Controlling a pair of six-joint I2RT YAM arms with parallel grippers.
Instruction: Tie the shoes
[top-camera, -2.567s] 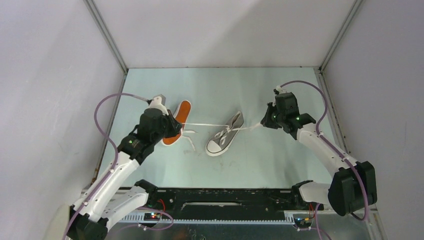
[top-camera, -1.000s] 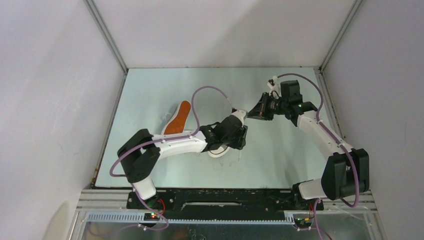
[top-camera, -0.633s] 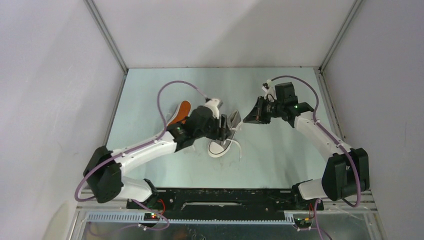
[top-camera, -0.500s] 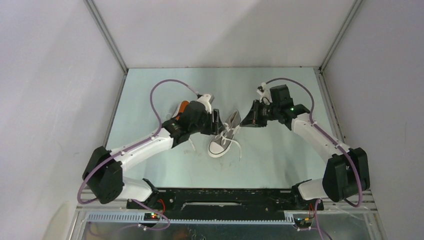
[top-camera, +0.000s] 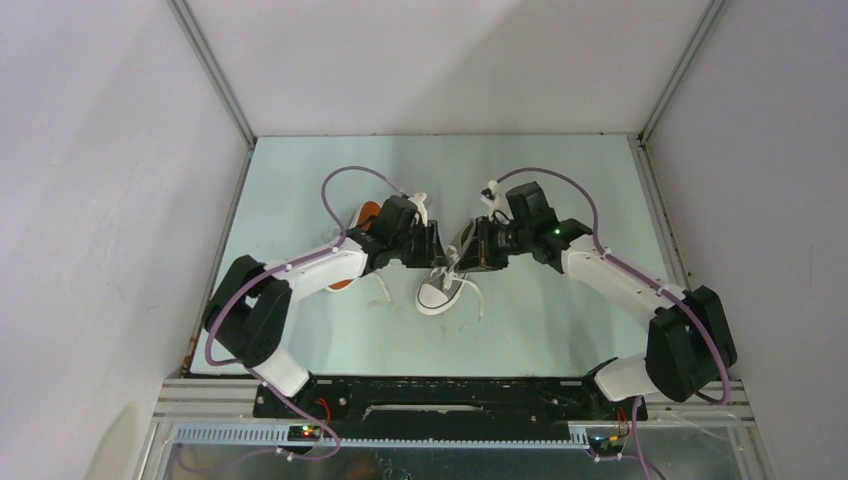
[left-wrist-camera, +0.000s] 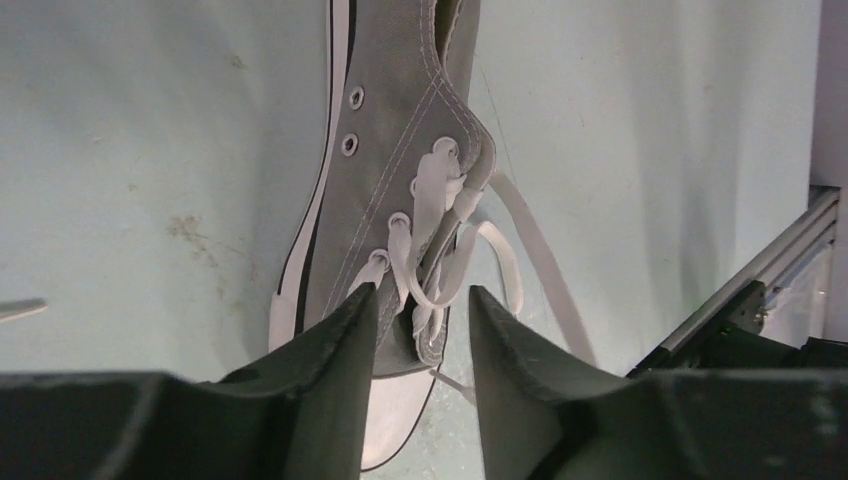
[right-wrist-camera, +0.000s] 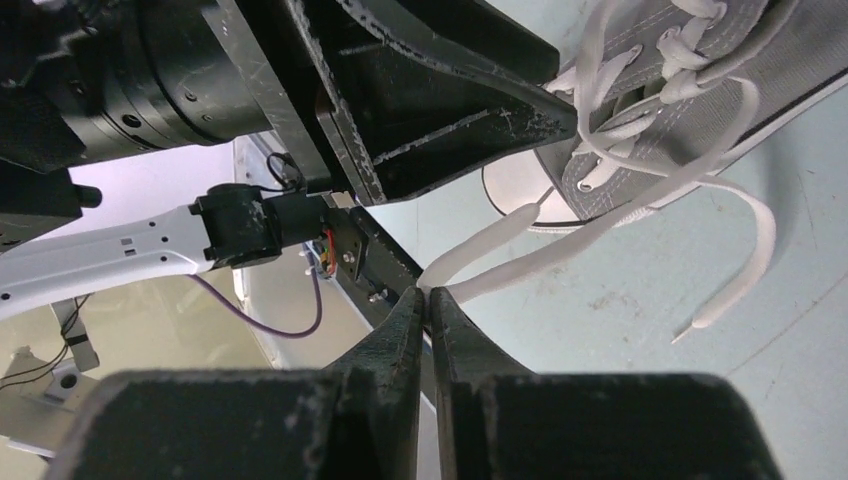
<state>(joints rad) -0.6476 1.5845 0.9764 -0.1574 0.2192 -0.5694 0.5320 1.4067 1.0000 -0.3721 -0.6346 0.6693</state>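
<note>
One grey shoe (top-camera: 437, 290) lies mid-table, white toe cap toward me, its white laces (top-camera: 474, 296) loose. The other shoe (top-camera: 366, 211) lies upside down behind my left arm, only a strip of orange sole showing. My left gripper (top-camera: 438, 250) hovers at the grey shoe's left side. In the left wrist view it (left-wrist-camera: 422, 292) stands open, with the shoe (left-wrist-camera: 395, 130) and a lace loop (left-wrist-camera: 470, 255) just beyond its tips. My right gripper (top-camera: 472, 252) faces it from the right. In the right wrist view it (right-wrist-camera: 427, 290) is shut on a folded white lace (right-wrist-camera: 600, 235).
The pale green table (top-camera: 560, 330) is walled by white panels with metal corner posts (top-camera: 215, 80). A black rail (top-camera: 450, 400) runs along the near edge. Purple cables (top-camera: 350, 180) arc over both wrists. The left gripper's black fingers (right-wrist-camera: 450, 100) fill the upper part of the right wrist view.
My left arm has drawn back off the grey shoe to its left side. The right gripper has moved left with the lace, so both grippers now meet over the shoe.
</note>
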